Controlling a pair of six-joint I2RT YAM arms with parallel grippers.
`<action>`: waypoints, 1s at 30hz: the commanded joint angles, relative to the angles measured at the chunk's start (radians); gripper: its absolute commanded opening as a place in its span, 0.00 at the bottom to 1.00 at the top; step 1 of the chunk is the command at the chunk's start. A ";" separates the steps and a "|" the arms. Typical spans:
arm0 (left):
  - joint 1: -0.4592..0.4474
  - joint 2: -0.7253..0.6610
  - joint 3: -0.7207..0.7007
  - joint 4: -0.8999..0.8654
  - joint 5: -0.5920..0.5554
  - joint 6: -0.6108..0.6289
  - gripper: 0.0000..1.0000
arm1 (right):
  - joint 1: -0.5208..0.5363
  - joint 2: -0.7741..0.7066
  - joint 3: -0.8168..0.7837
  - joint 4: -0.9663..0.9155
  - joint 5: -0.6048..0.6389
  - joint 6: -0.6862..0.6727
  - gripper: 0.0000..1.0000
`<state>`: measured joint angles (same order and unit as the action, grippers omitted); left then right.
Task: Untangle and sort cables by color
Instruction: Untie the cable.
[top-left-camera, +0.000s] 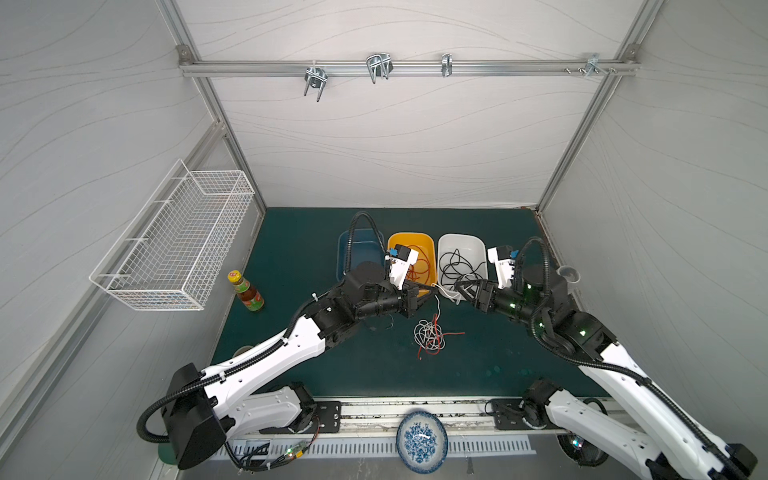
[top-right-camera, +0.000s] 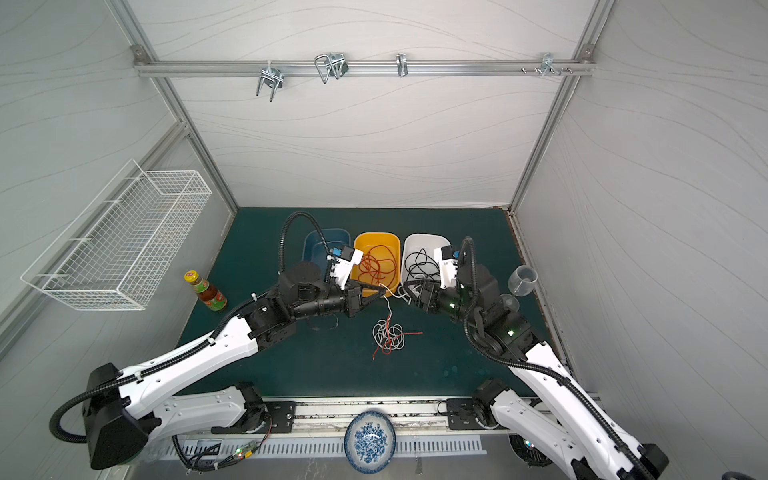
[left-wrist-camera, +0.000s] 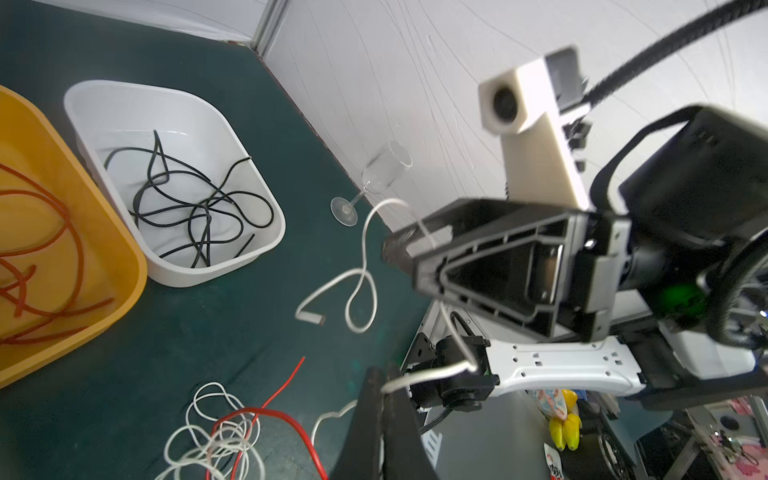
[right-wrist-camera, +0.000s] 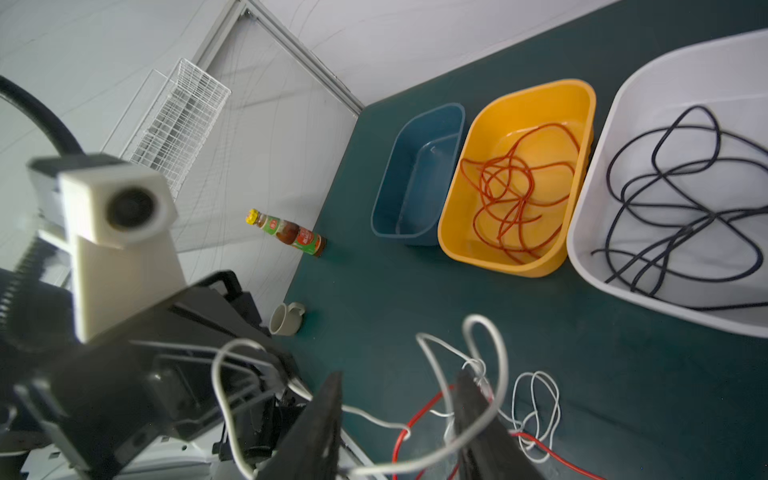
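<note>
Pinching one skinny white cable

My left gripper (left-wrist-camera: 383, 376) was clamped tight on the thin white cable (left-wrist-camera: 363, 266), which looped up across my right gripper (right-wrist-camera: 401, 374), its flat black fingers standing apart. The loopy white-and-red tangle (top-left-camera: 429, 337) lay on the green mat (top-left-camera: 311, 232). Red cables (right-wrist-camera: 505, 183) sat in the glossy yellow bin (right-wrist-camera: 451, 232), black cables (right-wrist-camera: 688, 227) in the white bin (right-wrist-camera: 582, 249).

Yellow bin (right-wrist-camera: 540, 93) and white bin (left-wrist-camera: 124, 99) are glossy plastic; worktop (top-left-camera: 374, 374) is matt; white cable (left-wrist-camera: 328, 288) has a smooth sheath; wine glass (left-wrist-camera: 384, 170) is clear glass.
</note>
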<state>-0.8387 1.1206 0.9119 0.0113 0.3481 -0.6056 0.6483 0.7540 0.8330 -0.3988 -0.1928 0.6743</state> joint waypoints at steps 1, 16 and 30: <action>-0.002 -0.010 0.068 -0.073 -0.064 -0.049 0.00 | -0.004 -0.040 -0.055 0.081 -0.043 0.012 0.53; -0.001 -0.007 0.226 -0.345 -0.270 -0.035 0.00 | 0.111 -0.150 -0.298 0.213 0.054 0.038 0.62; 0.369 -0.053 0.283 -0.557 -0.371 0.087 0.00 | 0.106 -0.200 -0.268 -0.039 0.362 0.025 0.81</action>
<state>-0.5163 1.0588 1.1427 -0.5144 0.0216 -0.5636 0.7544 0.5770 0.5377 -0.3946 0.0971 0.7071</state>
